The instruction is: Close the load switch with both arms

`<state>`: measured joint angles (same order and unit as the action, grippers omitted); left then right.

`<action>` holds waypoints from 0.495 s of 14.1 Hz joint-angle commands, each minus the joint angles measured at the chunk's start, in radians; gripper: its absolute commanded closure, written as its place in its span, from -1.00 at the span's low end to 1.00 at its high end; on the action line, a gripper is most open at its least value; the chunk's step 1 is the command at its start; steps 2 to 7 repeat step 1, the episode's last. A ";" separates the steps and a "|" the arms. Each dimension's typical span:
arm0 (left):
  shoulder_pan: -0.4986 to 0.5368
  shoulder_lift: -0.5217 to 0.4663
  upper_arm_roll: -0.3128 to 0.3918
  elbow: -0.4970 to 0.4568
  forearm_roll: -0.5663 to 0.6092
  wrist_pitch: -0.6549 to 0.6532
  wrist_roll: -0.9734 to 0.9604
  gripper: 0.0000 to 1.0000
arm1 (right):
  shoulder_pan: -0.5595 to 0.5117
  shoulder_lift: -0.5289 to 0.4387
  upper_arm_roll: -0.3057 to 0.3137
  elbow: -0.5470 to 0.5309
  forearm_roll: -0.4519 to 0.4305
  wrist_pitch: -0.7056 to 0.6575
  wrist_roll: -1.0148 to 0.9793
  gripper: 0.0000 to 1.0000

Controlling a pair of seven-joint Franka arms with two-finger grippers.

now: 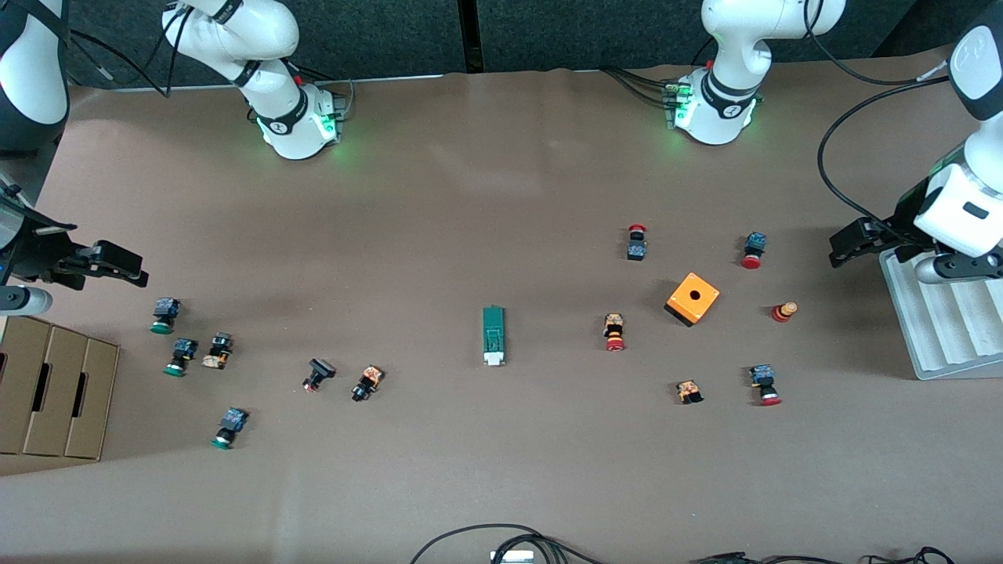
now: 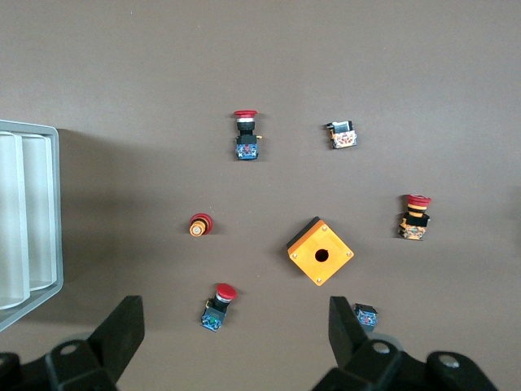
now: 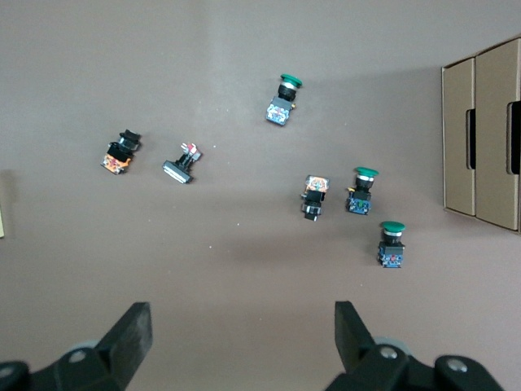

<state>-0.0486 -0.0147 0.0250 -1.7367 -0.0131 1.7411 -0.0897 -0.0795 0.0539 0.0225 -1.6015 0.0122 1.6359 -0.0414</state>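
we see the load switch (image 1: 494,335) lying flat mid-table, white end toward the front camera, untouched. farther up, the orange cube (image 1: 693,298) sits toward the left arm's end. our left gripper (image 1: 854,244) and right gripper (image 1: 117,265) hang spread wide over opposite table ends.

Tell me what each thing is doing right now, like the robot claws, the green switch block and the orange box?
Left black two-finger gripper: open, holding nothing, up beside the white ridged tray.
Right black two-finger gripper: open, holding nothing, up above the brown cardboard boxes.
Narrow green load switch with white end: lying flat mid-table, untouched.
Orange cube with a hole: resting on the table, hole facing up.
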 commanded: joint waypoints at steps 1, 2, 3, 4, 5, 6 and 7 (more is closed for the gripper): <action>-0.007 0.015 0.004 0.025 -0.013 -0.005 0.005 -1.00 | 0.000 -0.013 -0.001 -0.006 -0.005 -0.031 0.000 -1.00; -0.007 0.015 0.004 0.025 -0.013 -0.005 0.005 -1.00 | 0.000 -0.013 -0.001 -0.006 -0.005 -0.031 0.000 -1.00; -0.007 0.015 0.004 0.025 -0.013 -0.005 0.005 -1.00 | 0.000 -0.013 -0.001 -0.006 -0.005 -0.031 0.000 -1.00; -0.007 0.015 0.004 0.025 -0.013 -0.005 0.005 -1.00 | 0.000 -0.013 -0.001 -0.006 -0.005 -0.031 0.000 -1.00; -0.007 0.015 0.004 0.025 -0.013 -0.005 0.005 -1.00 | 0.000 -0.013 -0.001 -0.006 -0.005 -0.031 0.000 -1.00; -0.007 0.015 0.004 0.025 -0.013 -0.005 0.005 -1.00 | 0.000 -0.013 -0.001 -0.006 -0.005 -0.031 0.000 -1.00; -0.007 0.015 0.004 0.025 -0.013 -0.005 0.005 -1.00 | 0.000 -0.013 -0.001 -0.006 -0.005 -0.031 0.000 -1.00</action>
